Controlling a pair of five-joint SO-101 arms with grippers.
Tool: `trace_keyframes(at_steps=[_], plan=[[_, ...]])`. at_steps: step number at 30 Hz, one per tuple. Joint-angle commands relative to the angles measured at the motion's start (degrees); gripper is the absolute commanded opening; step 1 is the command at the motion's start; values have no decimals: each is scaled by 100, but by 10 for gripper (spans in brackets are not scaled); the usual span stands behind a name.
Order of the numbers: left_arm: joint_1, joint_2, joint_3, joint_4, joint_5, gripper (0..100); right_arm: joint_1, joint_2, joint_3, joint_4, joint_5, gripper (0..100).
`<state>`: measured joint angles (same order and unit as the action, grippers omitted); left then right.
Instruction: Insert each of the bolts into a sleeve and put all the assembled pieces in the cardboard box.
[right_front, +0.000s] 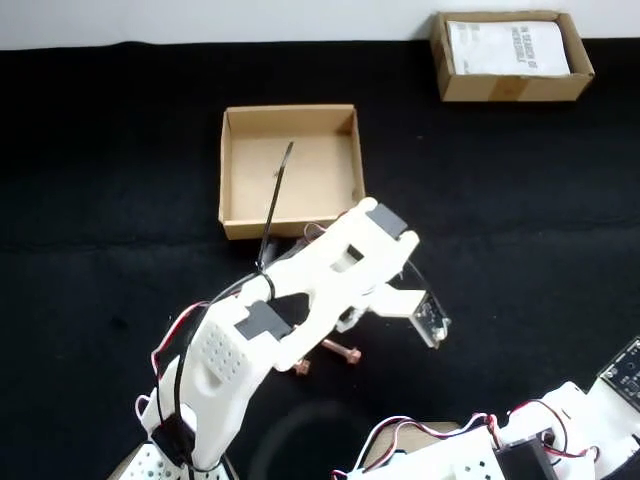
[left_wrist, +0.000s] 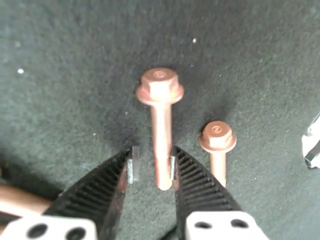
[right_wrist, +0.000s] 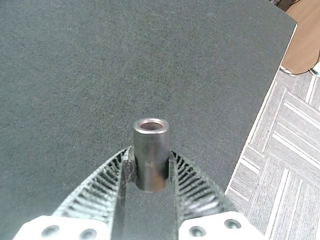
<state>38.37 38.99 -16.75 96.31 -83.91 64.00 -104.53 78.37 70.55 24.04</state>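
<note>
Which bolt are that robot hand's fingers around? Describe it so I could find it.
Start at the open brown cardboard box on the black table cloth; the white arm by it holds its left hand low over the cloth. It is the long hex-headed copper bolt, tip between the hand's black fingers; the shorter copper bolt beside it lies outside.

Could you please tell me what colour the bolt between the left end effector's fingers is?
Copper-coloured; the bolt shows best in the left wrist view.
</note>
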Motion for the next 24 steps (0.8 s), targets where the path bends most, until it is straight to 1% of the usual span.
trace_keyframes(at_steps=[1, 4, 12, 18, 24], plan=[[13, -75, -84, 97, -791, 127, -13, -48, -75, -127, 62, 7], [13, -66, -48, 97, -352, 127, -22, -48, -75, -127, 70, 7], [286, -31, -75, 53, 1037, 127, -57, -48, -75, -110, 70, 8], [391, -22, -84, 26, 1741, 127, -57, -48, -40, -127, 264, 8], [488, -13, -40, -202, 2215, 127, -48, -48, -48, -127, 273, 8]])
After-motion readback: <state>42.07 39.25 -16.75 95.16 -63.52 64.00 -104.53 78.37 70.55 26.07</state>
